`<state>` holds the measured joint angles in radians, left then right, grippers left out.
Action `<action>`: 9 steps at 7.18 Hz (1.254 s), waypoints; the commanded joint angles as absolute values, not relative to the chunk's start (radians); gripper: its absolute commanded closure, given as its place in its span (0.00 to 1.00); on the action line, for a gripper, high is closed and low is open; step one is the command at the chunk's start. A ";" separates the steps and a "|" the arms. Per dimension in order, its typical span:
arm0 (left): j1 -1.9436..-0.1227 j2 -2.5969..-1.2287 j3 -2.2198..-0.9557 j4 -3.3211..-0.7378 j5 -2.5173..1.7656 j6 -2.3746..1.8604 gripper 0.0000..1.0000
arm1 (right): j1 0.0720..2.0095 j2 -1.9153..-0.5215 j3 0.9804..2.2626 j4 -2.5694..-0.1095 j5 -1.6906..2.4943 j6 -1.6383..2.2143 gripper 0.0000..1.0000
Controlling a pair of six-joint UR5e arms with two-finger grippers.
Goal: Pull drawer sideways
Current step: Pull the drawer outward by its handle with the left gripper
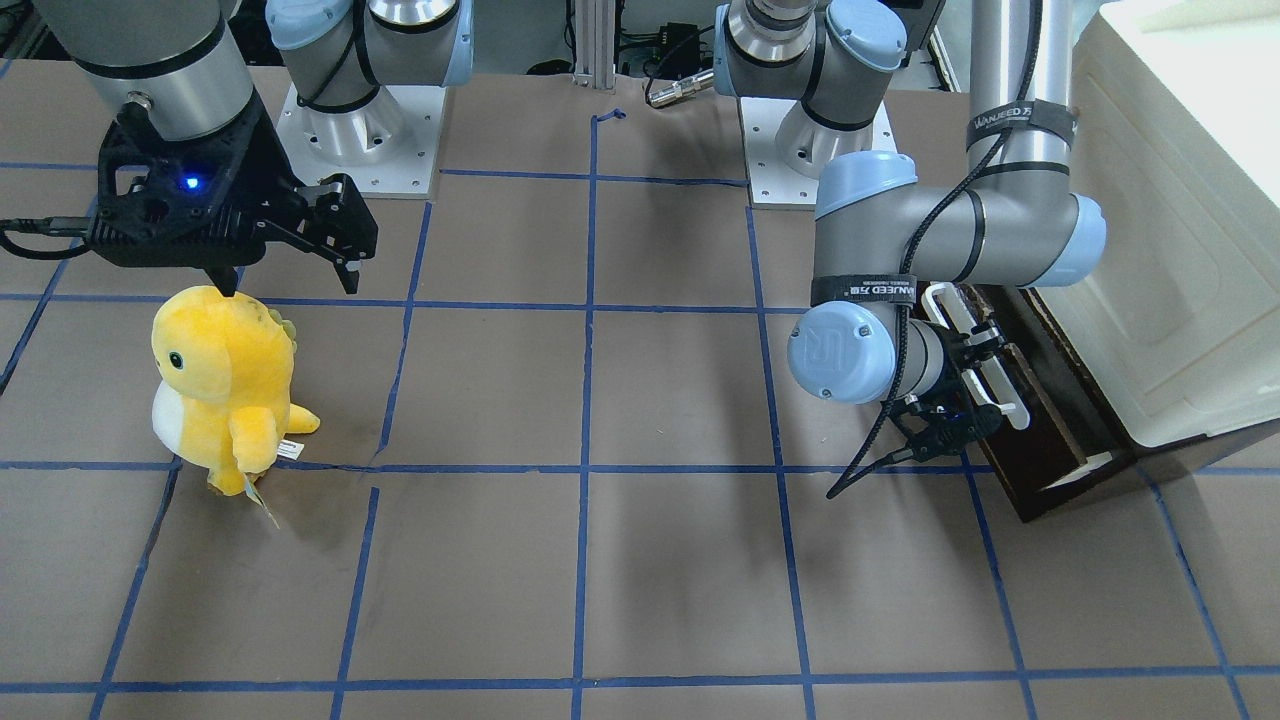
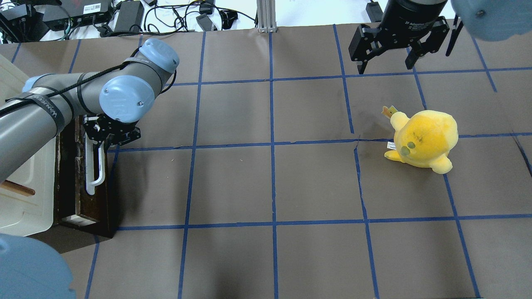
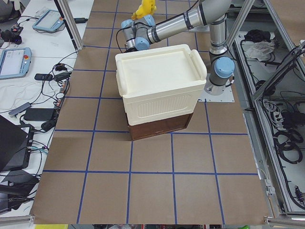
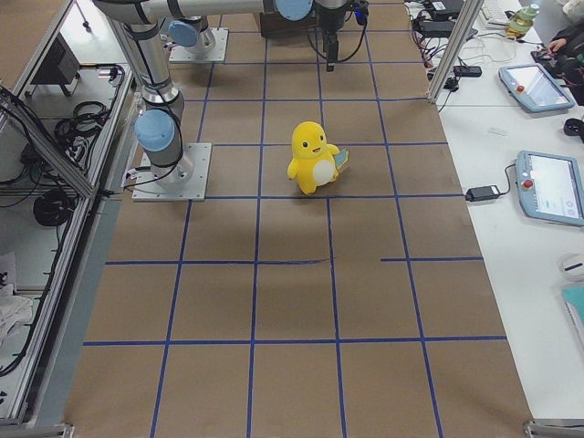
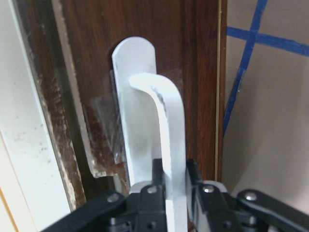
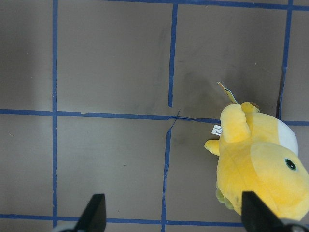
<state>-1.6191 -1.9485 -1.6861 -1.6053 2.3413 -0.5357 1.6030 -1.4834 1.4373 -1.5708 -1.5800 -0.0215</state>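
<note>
The drawer point(image 2: 79, 182) has a dark brown front with a long white bar handle point(image 2: 94, 166). It sits at the base of the cream-white cabinet point(image 2: 20, 199) and stands out a little, with a pale tray corner showing. My left gripper point(image 2: 109, 133) is shut on the handle's far end. The left wrist view shows the black fingers point(image 5: 157, 176) clamped on either side of the white bar point(image 5: 161, 121). The front view shows the same grasp point(image 1: 960, 400) on the drawer point(image 1: 1050, 420). My right gripper point(image 2: 388, 54) is open and empty, above the table beyond the toy.
A yellow plush toy point(image 2: 424, 139) stands on the brown gridded table on my right side. It also shows in the right wrist view point(image 6: 260, 164). The cabinet point(image 1: 1180, 250) fills the table's left end.
</note>
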 commanded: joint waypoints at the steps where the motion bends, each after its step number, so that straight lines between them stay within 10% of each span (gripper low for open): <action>1: -1.637 -1.959 -1.671 -1.631 2.335 -0.567 1.00 | 1.603 -1.483 1.437 -1.571 -1.580 -0.021 0.00; 9: -1.707 -2.013 -1.569 -1.753 2.280 -0.683 1.00 | 1.603 -1.483 1.437 -1.571 -1.582 -0.021 0.00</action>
